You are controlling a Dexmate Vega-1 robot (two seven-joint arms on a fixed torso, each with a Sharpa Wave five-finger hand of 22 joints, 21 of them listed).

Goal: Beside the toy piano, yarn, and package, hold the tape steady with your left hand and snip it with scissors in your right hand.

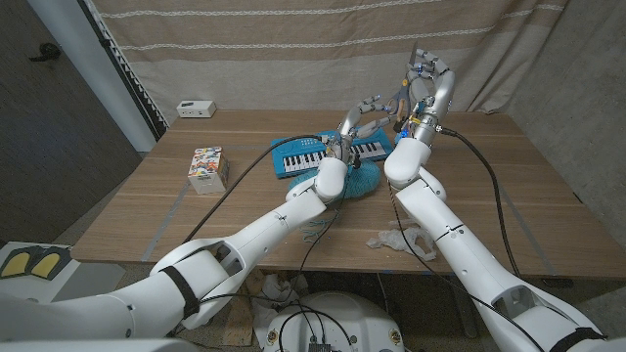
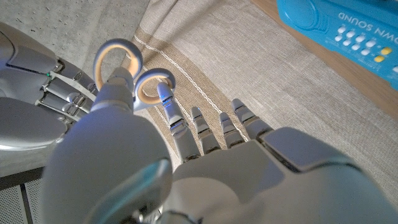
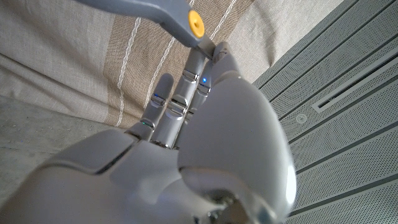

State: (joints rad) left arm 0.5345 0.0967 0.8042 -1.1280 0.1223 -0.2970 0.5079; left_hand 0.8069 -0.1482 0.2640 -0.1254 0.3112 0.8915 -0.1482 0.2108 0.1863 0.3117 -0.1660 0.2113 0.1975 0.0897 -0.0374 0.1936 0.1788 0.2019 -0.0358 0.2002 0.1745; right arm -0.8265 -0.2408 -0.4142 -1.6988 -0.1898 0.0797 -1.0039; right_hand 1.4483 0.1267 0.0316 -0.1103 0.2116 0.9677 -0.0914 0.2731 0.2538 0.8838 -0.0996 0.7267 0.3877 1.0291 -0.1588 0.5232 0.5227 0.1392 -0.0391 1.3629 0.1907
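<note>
- Right hand [image 1: 430,83]: raised above the far side of the bench [image 1: 509,186], fingers closed on the scissors [image 3: 155,12]. The right wrist view shows a grey blade with a yellow pivot screw lying across the fingertips; the left wrist view shows the grey loop handles with orange inner rims beside a silver hand we take to be this one.
- Left hand [image 1: 360,117]: lifted over the toy piano [image 1: 303,156], fingers curled and reaching toward the right hand. Its thumb and a finger are in the scissors' handle loops.
- Tape: we cannot pick it out for certain. If it is present, we judge it lies between the two hands, where they nearly meet above the piano.
- Step in hand, our judgement: working the left thumb and a finger in the scissors' handle loops. To do it well, we would keep the left thumb and finger in the handle loops, and set the open blades square across the tape before closing.
- Yarn [image 1: 357,181]: blue, on the bench just beside the piano's near edge, partly behind the left wrist.
- Package [image 1: 207,166]: small colourful box, well apart on the robot's left.
- White box [image 1: 196,109]: at the far edge of the bench.
- Crumpled clear wrap [image 1: 396,238]: at the near edge, under the right forearm.
- Obstruction: the hands crowd each other, and a black cable trails across the piano.
</note>
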